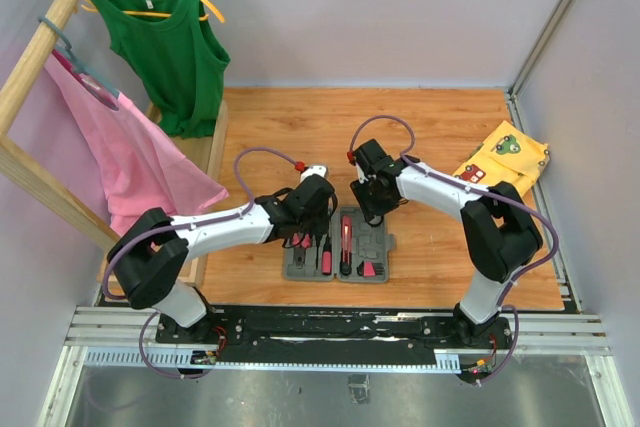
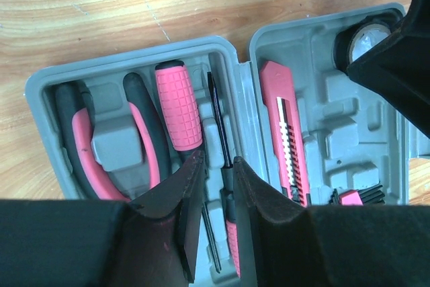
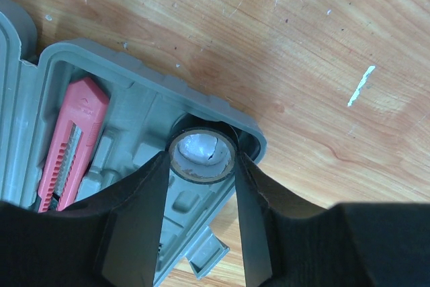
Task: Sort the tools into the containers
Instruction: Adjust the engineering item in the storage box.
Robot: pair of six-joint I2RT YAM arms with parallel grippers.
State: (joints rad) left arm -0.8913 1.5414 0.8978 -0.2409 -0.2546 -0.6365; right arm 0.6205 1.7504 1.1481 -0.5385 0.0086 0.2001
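Right pincer [image 3: 201,160] clamps tape roll [image 3: 201,147] at tool case [image 3: 127,58] corner: seat squarely. Left pincer [image 2: 218,160] narrow astride slim screwdriver [image 2: 217,115], grip unclear.

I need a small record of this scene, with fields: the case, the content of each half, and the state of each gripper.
case: open, lying flat
left half: pliers, thick screwdriver, slim screwdriver
right half: cutter, disc in a corner slot
left gripper: narrow gap, over the slim screwdriver; grip unclear
right gripper: closed on the disc, one finger on each side
aside: yellow cloth, to the right of the case
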